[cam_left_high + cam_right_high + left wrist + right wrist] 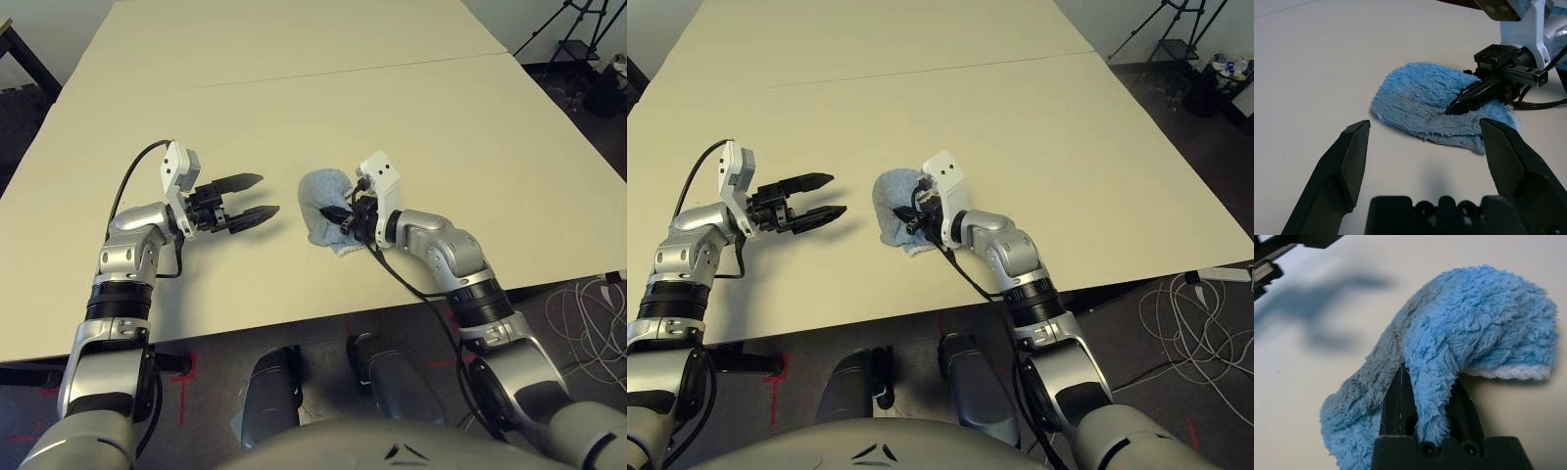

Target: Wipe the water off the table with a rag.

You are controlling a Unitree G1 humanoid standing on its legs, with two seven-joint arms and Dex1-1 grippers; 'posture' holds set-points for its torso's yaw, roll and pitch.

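Observation:
The light blue rag [321,201] lies bunched on the pale table [411,127] near its front edge. My right gripper [341,213] is shut on the rag [1459,342], a fold of cloth pinched between its two fingers. My left gripper [257,198] hovers open just left of the rag [1425,103], its fingers [1347,156] spread with nothing between them and pointing toward the cloth. No brownish water spots are visible on the tabletop; any under the rag are hidden.
A thin seam line [343,70] crosses the table farther back. The table's front edge [294,323] runs just below both grippers. Loose cables [588,304] and a tripod [578,29] are on the floor at the right.

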